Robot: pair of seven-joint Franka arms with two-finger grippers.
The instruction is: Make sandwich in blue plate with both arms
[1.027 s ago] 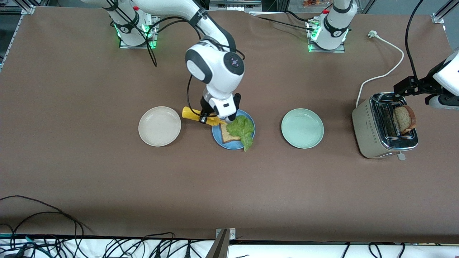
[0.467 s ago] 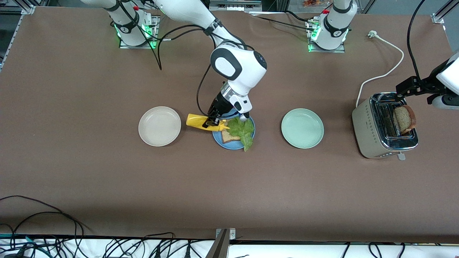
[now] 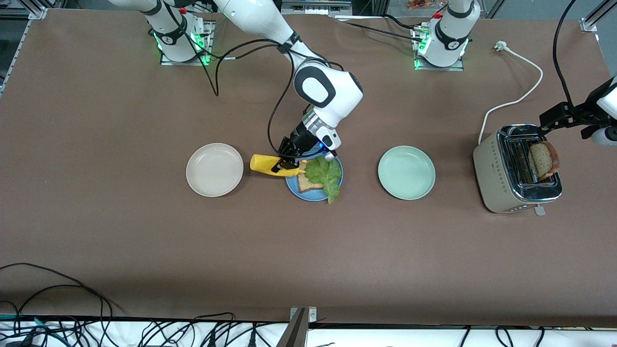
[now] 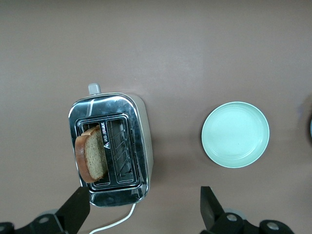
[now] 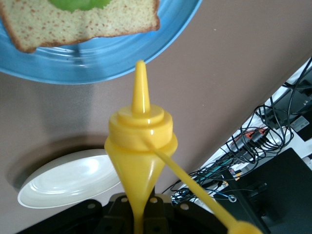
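Observation:
The blue plate [image 3: 313,195] holds one bread slice [image 3: 303,184] with a green lettuce leaf [image 3: 327,174] on it. My right gripper [image 3: 284,163] is shut on a yellow squeeze bottle [image 3: 268,164], which lies almost level with its nozzle at the plate's rim. In the right wrist view the bottle [image 5: 141,141] points at the blue plate [image 5: 97,68] and the bread [image 5: 83,22]; its cap hangs loose on a strap. A second bread slice [image 3: 544,159] stands in the toaster [image 3: 506,178]. My left gripper [image 4: 142,212] hangs open above the toaster [image 4: 112,146], apart from the bread [image 4: 90,155].
A cream-white plate [image 3: 214,169] lies beside the bottle toward the right arm's end. A mint-green plate [image 3: 406,172] lies between the blue plate and the toaster. The toaster's white cord [image 3: 518,96] runs toward the left arm's base. Cables hang along the table's front edge.
My right gripper has turned almost in place and tipped the yellow bottle so its nozzle reaches the blue plate. My left gripper has drifted slightly toward the table's end.

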